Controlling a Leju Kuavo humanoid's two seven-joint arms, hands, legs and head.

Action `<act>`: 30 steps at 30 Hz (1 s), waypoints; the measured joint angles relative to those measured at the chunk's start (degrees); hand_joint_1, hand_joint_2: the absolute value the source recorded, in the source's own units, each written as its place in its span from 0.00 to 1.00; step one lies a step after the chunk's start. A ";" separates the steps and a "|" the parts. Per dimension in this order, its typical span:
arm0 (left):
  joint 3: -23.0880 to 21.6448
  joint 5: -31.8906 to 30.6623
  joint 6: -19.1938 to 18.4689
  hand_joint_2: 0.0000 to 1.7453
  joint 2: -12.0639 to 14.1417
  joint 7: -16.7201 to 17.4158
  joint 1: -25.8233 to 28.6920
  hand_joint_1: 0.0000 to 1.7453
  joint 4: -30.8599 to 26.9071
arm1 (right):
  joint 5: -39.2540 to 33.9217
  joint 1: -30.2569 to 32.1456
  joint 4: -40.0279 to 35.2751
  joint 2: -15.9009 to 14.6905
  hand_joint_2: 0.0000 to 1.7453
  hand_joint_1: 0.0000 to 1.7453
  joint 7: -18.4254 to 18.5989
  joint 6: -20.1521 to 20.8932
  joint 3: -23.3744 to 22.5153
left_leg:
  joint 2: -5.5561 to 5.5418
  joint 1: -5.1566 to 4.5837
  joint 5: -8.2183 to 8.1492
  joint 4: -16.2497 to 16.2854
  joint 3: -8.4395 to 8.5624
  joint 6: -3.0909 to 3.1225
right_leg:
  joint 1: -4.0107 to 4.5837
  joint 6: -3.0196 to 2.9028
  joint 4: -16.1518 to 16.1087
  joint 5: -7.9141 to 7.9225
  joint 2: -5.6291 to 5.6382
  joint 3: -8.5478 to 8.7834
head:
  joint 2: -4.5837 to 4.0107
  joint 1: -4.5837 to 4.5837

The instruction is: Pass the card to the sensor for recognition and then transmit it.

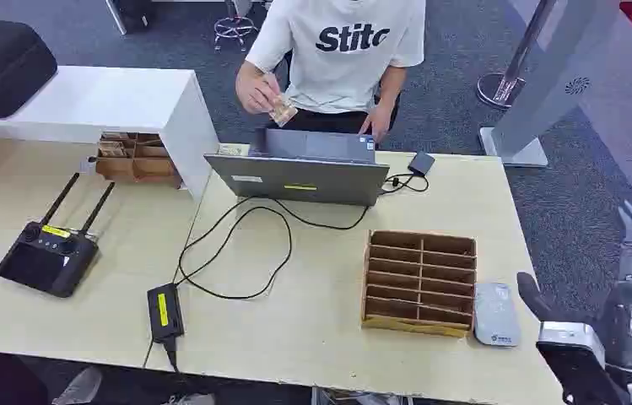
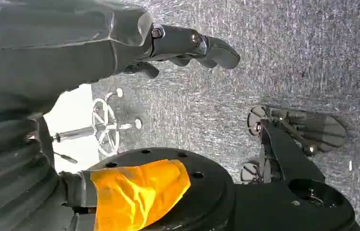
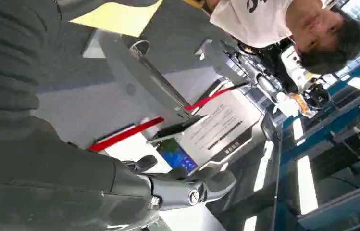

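Grey carpet floor [image 1: 464,51] under a pale wooden table [image 1: 312,329].

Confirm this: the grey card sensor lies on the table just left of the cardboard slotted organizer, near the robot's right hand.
Not quite. In the head view the grey card sensor lies just right of the cardboard slotted organizer, not left of it. It is on the table near the right hand, as you said.

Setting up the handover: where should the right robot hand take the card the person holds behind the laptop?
Probably the free end of the card, sticking out beside the person's hand, pinched across its flat faces, coming over the laptop from the robot's side; their fingers cover the other end.
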 joint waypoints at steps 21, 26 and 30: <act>-3.65 -1.92 -1.44 1.00 0.70 0.68 -0.41 0.00 0.00 | 12.32 -14.60 14.12 -4.83 1.00 0.00 8.45 -3.87 13.18 | 0.00 0.01 0.05 0.00 0.02 -0.01 | 0.01 -0.02 0.03 0.03 0.00 0.01 | 0.00 0.02; -5.09 -2.67 -1.81 1.00 0.96 1.22 -0.47 0.00 0.00 | 14.42 -19.66 20.69 -4.89 1.00 0.00 10.38 -4.08 14.86 | 0.01 0.01 0.05 0.01 0.02 -0.02 | 0.01 -0.03 0.05 0.03 0.01 0.01 | 0.00 0.02; -6.09 -3.13 -1.99 1.00 1.14 1.66 -0.56 0.00 0.00 | 15.34 -23.59 25.75 -4.89 1.00 0.00 11.67 -4.59 15.25 | 0.00 0.01 0.05 0.01 0.01 -0.02 | 0.00 -0.03 0.05 0.03 0.01 0.01 | 0.00 0.00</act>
